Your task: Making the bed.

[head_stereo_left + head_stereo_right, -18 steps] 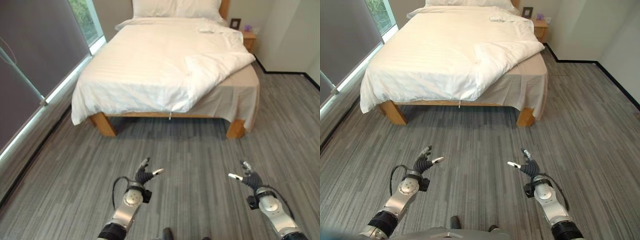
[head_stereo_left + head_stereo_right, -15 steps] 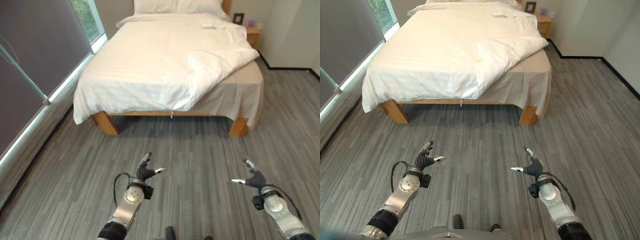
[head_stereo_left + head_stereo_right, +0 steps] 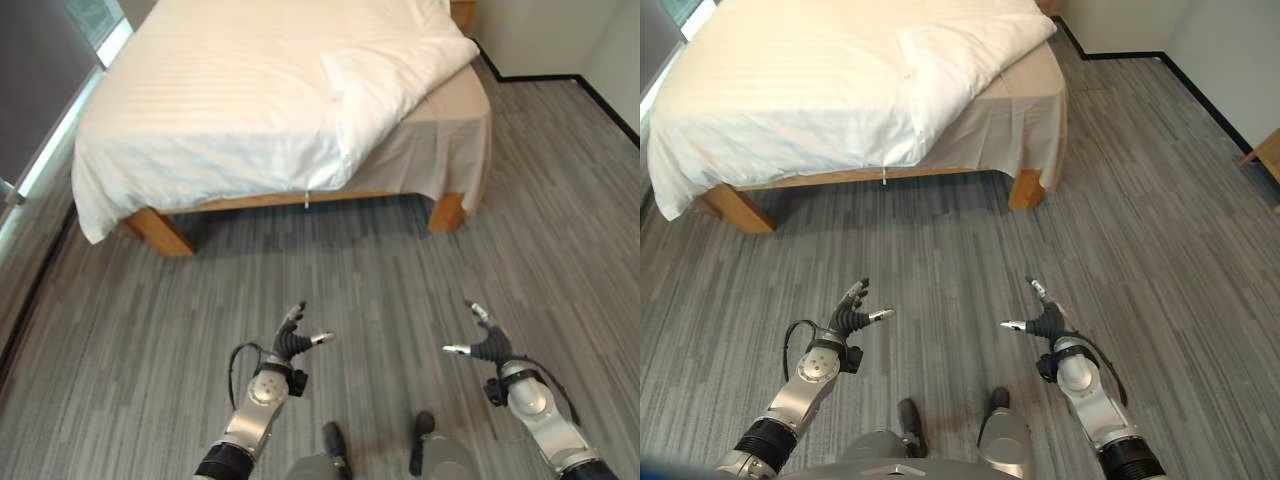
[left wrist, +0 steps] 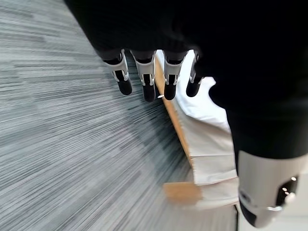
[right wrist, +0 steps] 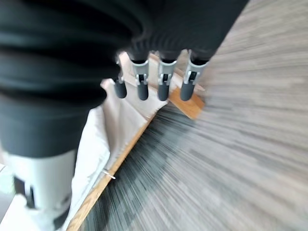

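Note:
A wooden-framed bed (image 3: 160,232) stands ahead on the grey floor. Its white duvet (image 3: 220,110) hangs over the foot and the left corner. At the right foot corner the duvet is folded back (image 3: 385,75), leaving the beige sheet (image 3: 440,145) bare. My left hand (image 3: 291,345) and right hand (image 3: 482,346) hover high over the floor well short of the bed. Both are open and hold nothing. In the left wrist view my straight fingers (image 4: 147,79) point toward the bed's foot; the right wrist view shows the same of the other fingers (image 5: 161,82).
Grey striped carpet (image 3: 380,280) lies between me and the bed. A window wall (image 3: 40,90) runs along the left of the bed. A dark skirting line (image 3: 560,78) marks the wall at the right. A wooden furniture corner (image 3: 1265,155) shows at the far right.
The camera has moved nearer and tilted down, so the bed fills more of the top and the headboard end has left the view. Both hands stay open in about the same pose.

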Available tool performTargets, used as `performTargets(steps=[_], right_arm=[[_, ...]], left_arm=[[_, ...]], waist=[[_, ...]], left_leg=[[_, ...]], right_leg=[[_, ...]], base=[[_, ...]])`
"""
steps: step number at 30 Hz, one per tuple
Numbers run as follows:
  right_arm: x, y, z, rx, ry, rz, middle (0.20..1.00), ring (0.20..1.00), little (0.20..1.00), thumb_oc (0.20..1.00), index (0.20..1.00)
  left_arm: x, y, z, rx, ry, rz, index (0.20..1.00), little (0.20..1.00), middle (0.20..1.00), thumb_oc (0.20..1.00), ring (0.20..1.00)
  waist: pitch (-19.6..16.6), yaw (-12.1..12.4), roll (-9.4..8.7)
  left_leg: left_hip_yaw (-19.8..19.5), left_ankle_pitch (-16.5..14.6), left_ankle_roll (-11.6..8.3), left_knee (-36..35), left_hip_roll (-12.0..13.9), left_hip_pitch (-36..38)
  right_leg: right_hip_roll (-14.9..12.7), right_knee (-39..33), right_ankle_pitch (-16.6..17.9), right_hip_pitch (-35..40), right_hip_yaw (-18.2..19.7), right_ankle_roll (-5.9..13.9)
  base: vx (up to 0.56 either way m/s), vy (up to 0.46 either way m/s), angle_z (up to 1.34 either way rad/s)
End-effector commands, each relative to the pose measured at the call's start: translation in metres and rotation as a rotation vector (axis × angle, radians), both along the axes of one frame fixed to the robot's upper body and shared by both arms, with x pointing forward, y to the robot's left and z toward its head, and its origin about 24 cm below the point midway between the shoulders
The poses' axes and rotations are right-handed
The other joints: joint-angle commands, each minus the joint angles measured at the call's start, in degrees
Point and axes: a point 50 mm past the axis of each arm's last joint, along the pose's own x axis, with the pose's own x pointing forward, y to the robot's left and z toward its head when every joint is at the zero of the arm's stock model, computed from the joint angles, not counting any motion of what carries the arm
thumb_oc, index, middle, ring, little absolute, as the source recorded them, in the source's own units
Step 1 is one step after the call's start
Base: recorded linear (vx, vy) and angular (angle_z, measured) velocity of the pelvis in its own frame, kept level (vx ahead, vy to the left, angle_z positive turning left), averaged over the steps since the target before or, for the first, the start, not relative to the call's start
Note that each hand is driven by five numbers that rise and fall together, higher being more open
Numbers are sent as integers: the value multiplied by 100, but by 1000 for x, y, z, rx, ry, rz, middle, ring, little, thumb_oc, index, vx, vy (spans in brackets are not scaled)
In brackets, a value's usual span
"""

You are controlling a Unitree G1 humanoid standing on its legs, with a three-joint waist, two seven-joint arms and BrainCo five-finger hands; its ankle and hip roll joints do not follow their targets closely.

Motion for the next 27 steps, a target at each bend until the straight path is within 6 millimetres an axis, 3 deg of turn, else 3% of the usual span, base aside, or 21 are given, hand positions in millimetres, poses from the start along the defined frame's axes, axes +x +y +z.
performTargets(steps=[1, 5, 6, 7, 8, 9, 10, 11, 12, 13, 16, 17, 18, 19, 20, 21, 24, 25, 27], right_arm=[[12, 2, 16, 37, -99, -14, 1000, 1000, 1000, 1000, 1000], [4, -4, 10, 14, -64, -20, 1000, 1000, 1000, 1000, 1000], [4, -3, 10, 10, -62, -14, 1000, 1000, 1000, 1000, 1000], [4, -7, 11, 0, -66, -14, 1000, 1000, 1000, 1000, 1000], [4, -11, 11, 0, -65, -22, 1000, 1000, 1000, 1000, 1000], [3, -14, 12, -6, -65, -26, 1000, 1000, 1000, 1000, 1000], [3, -14, 12, -5, -66, -26, 1000, 1000, 1000, 1000, 1000], [5, -16, 17, -22, -84, -16, 1000, 1000, 1000, 1000, 1000], [8, -19, 26, -35, -118, -2, 1000, 1000, 1000, 1000, 1000], [10, -24, 30, -74, -128, 7, 1000, 1000, 1000, 1000, 1000], [10, -24, 31, -79, -128, 11, 1000, 1000, 1000, 1000, 1000], [10, -24, 29, -83, -115, 17, 1000, 1000, 1000, 1000, 1000], [10, -24, 29, -83, -115, 17, 1000, 1000, 1000, 1000, 1000], [7, -21, 23, -80, -95, 27, 1000, 1000, 1000, 1000, 1000], [7, -19, 20, -96, -76, 45, 1000, 1000, 1000, 1000, 1000], [8, -16, 16, -122, -55, 67, 1000, 1000, 1000, 1000, 1000], [7, -12, 14, -114, -44, 86, 1000, 1000, 1000, 1000, 1000], [8, -2, 14, -110, -60, 117, 1000, 1000, 1000, 1000, 1000], [14, 8, 16, -109, -73, 140, 1000, 1000, 1000, 1000, 1000]], left_arm=[[21, -20, 23, -24, -126, -66, 1000, 1000, 1000, 1000, 1000], [24, -28, 25, -37, -143, -81, 1000, 1000, 1000, 1000, 1000], [21, -30, 21, -36, -126, -81, 1000, 1000, 1000, 1000, 1000], [21, -32, 22, -51, -129, -83, 1000, 1000, 1000, 1000, 1000], [21, -37, 23, -91, -136, -74, 1000, 1000, 1000, 1000, 1000], [20, -38, 22, -101, -126, -78, 1000, 1000, 1000, 1000, 1000], [20, -38, 22, -100, -127, -78, 1000, 1000, 1000, 1000, 1000], [23, -42, 28, -122, -151, -85, 1000, 1000, 1000, 1000, 1000], [25, -48, 33, -128, -170, -115, 1000, 1000, 1000, 1000, 1000], [28, -52, 45, -136, -228, -142, 1000, 1000, 1000, 1000, 1000], [25, -54, 45, -161, -226, -135, 1000, 1000, 1000, 1000, 1000], [21, -56, 39, -176, -198, -144, 1000, 1000, 1000, 1000, 1000], [21, -56, 39, -176, -198, -144, 1000, 1000, 1000, 1000, 1000], [17, -57, 34, -173, -174, -145, 1000, 1000, 1000, 1000, 1000], [14, -56, 32, -174, -166, -138, 1000, 1000, 1000, 1000, 1000], [9, -54, 28, -175, -146, -127, 1000, 1000, 1000, 1000, 1000], [4, -49, 24, -188, -132, -105, 1000, 1000, 1000, 1000, 1000], [1, -50, 20, -189, -114, -111, 1000, 1000, 1000, 1000, 1000], [9, -53, 26, -171, -131, -138, 1000, 1000, 1000, 1000, 1000]], waist=[[-190, -292, 75], [-255, -474, 118], [-225, -460, 199], [-187, -465, 250], [-150, -404, 301], [-98, -359, 232], [-113, -373, 217], [22, -237, 134], [255, -67, -24], [423, 196, -120], [427, 262, -137], [392, 368, -136], [387, 368, -141], [249, 411, 45], [167, 482, 101], [14, 625, 131], [-87, 648, 94], [-117, 703, 8], [48, 613, 47]], left_leg=[[-418, -622, -581, 69, 154, 800], [-515, -947, -720, 69, 275, 1512], [-490, -715, -751, 69, 380, 1765], [-527, -442, -837, 521, 523, 1704], [-648, 197, -951, 1375, 777, 1504], [-731, 438, -890, 2054, 916, 1135], [-751, 448, -886, 2070, 905, 1095], [-996, 885, -878, 2928, 970, 712], [-1054, 798, -764, 3749, 946, 140], [-1263, 432, -716, 3960, 516, -599], [-1295, 338, -688, 3805, 320, -908], [-1198, 257, -630, 2998, 150, -1207], [-1195, 264, -629, 2986, 145, -1206], [-842, 612, -645, 993, 133, -1127], [-832, 831, -621, 199, 28, -1060], [-991, 931, -593, 69, -108, -1216], [-1098, 802, -434, 69, -170, -951], [-1178, 702, -150, 69, -366, -633], [-1027, 354, 77, 69, -386, -159]], right_leg=[[372, -819, 1022, -161, 21, 93], [317, -791, 1184, -200, 82, 93], [416, -751, 1137, -52, -4, 13], [495, -716, 1079, 59, -17, -90], [635, -667, 950, 325, -109, -284], [667, -723, 873, 537, -134, -390], [650, -727, 884, 517, -147, -394], [715, -753, 725, 784, -187, -589], [707, -805, 511, 1101, -176, -741], [609, -819, 347, 1419, -52, -724], [568, -819, 288, 1494, -5, -702], [554, -819, 125, 1661, 96, -615], [549, -819, 125, 1656, 97, -614], [670, -819, -149, 1890, 139, -467], [693, -819, -277, 2057, 184, -406], [756, -819, -392, 2366, 229, -390], [767, -740, -573, 2554, 297, -369], [625, 871, -296, 2211, 261, -155], [234, 2774, 685, 1256, 253, 296]], base=[[364, -159, 20], [406, -186, 3], [399, -228, -11], [412, -324, -12], [355, -372, -4], [239, -282, -2], [235, -332, -2], [324, -405, -16], [586, -515, -11], [419, -300, -1], [317, -84, -11], [299, -56, -28], [787, -34, -24], [735, 29, -12], [1119, -14, -13], [645, -39, -13], [454, -1, -7], [484, 80, -54], [443, 93, -83]])
